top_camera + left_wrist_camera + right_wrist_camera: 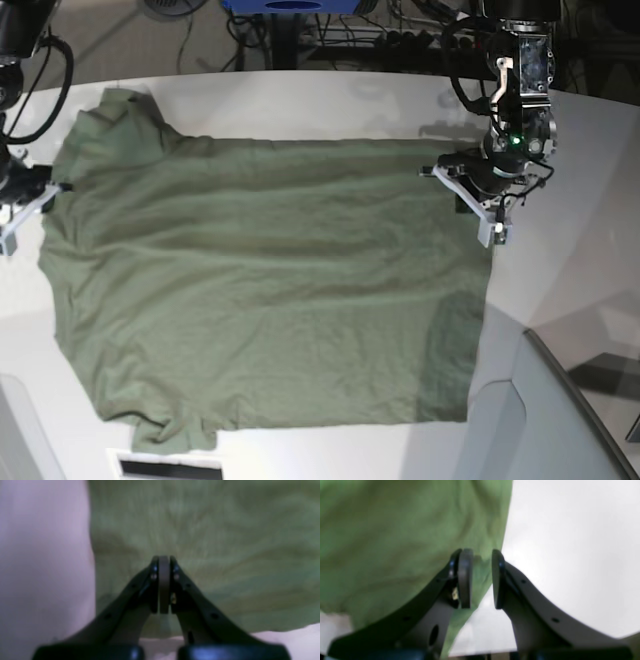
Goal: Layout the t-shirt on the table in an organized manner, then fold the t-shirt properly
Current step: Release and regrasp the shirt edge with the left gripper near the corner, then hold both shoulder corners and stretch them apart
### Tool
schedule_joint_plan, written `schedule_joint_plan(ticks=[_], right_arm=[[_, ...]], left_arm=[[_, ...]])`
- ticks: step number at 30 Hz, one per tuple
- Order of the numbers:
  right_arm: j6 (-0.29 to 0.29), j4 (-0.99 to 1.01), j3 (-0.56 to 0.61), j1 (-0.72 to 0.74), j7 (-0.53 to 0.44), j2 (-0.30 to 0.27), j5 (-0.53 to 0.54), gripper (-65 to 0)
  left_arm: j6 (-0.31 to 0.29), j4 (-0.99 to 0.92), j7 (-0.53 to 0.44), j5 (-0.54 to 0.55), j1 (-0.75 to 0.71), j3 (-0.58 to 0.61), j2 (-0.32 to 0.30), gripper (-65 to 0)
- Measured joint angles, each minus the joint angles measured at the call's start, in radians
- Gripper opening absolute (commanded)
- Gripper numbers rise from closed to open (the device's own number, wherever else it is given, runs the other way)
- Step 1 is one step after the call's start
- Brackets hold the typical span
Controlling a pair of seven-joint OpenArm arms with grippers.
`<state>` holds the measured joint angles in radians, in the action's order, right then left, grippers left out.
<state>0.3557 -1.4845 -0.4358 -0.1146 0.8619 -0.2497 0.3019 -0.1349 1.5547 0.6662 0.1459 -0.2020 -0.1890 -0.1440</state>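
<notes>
The olive-green t-shirt (260, 290) lies spread flat on the white table (300, 100), sleeves toward the left and hem toward the right. My left gripper (470, 195) sits on the hem's far corner. In the left wrist view its fingertips (163, 560) are pressed together on the t-shirt (212, 542), and creases run toward them. My right gripper (35, 200) is at the shirt's left edge, near the neck. In the right wrist view the right gripper (481, 577) is open. One finger is over the t-shirt (395, 530), the other over the bare table (570, 542).
A grey angled panel (560, 420) rises at the table's near right corner. Cables and a blue object (285, 6) lie beyond the far edge. A dark slot (160, 468) sits at the near edge below the shirt's sleeve.
</notes>
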Motion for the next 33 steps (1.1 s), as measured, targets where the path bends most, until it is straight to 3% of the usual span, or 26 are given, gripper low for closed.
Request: schedule_joint_plan(ticks=[4,7,9,11,12,14,17,23,33], right_arm=[[0.047,-0.091,-0.158,-0.008,0.138,0.112,0.013,-38.6],[0.159,-0.089,-0.308,-0.042,0.162,0.166,-0.017,-31.5],[0.237,-0.088,-0.346,-0.068,0.171,0.186,-0.021,-29.1],[0.282,-0.084,-0.356,-0.08,0.17,0.202,-0.012,-28.7],[0.294,-0.084,-0.358,-0.082,0.169,0.208,-0.005,-27.5],[0.312,-0.084,-0.36,-0.089,0.163,0.211,0.005,-22.1],[0.321,-0.045,-0.371,-0.094,0.156,0.211,-0.002,-16.1],[0.337,0.091,-0.402,-0.071,0.104,0.219,-0.003,-16.1],[0.338,0.102,-0.402,-0.072,0.103,0.219,0.039,-17.0]], left_arm=[[0.005,0.043,0.002,-0.005,-0.029,-0.12,0.004,-65.0],[0.007,0.043,0.001,-0.007,-0.048,-0.196,0.003,-65.0],[0.004,0.043,0.0,0.064,-0.071,-0.233,0.008,-65.0],[-0.005,0.043,0.0,0.144,-0.098,-0.277,0.008,-47.6],[-0.001,0.043,0.001,0.158,-0.108,-0.3,0.007,-41.8],[0.012,0.043,0.0,0.178,-0.126,-0.328,-0.005,-36.4],[0.005,0.042,0.0,0.203,-0.134,-0.321,-0.027,-36.2],[0.003,0.042,0.0,0.203,-0.136,-0.327,-0.028,-36.2],[0.004,0.042,0.0,0.203,-0.135,-0.32,-0.028,-36.4]])
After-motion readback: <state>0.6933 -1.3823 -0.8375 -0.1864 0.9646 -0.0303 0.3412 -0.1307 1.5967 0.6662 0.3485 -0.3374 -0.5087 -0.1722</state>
